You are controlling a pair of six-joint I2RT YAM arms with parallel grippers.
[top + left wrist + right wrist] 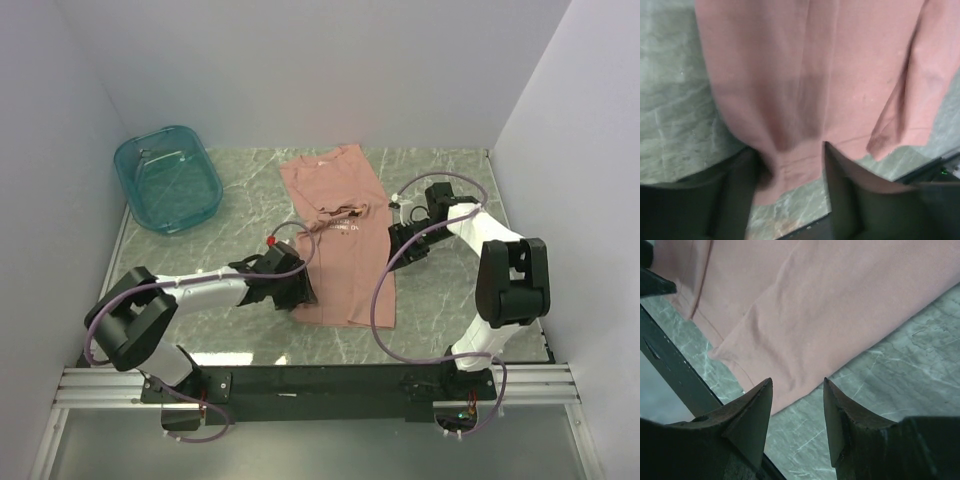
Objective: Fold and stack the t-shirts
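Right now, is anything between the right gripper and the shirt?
Nothing visible. The right gripper hangs open at the right edge of the shirt. The cloth edge shows between its fingertips, with bare table beside it.

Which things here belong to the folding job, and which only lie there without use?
Belong to the job:
- pink t-shirt, lying on the table
- left gripper, a shirt corner between its fingers
- right gripper, open at the shirt's edge

Only lying about:
- teal plastic tub, far left corner
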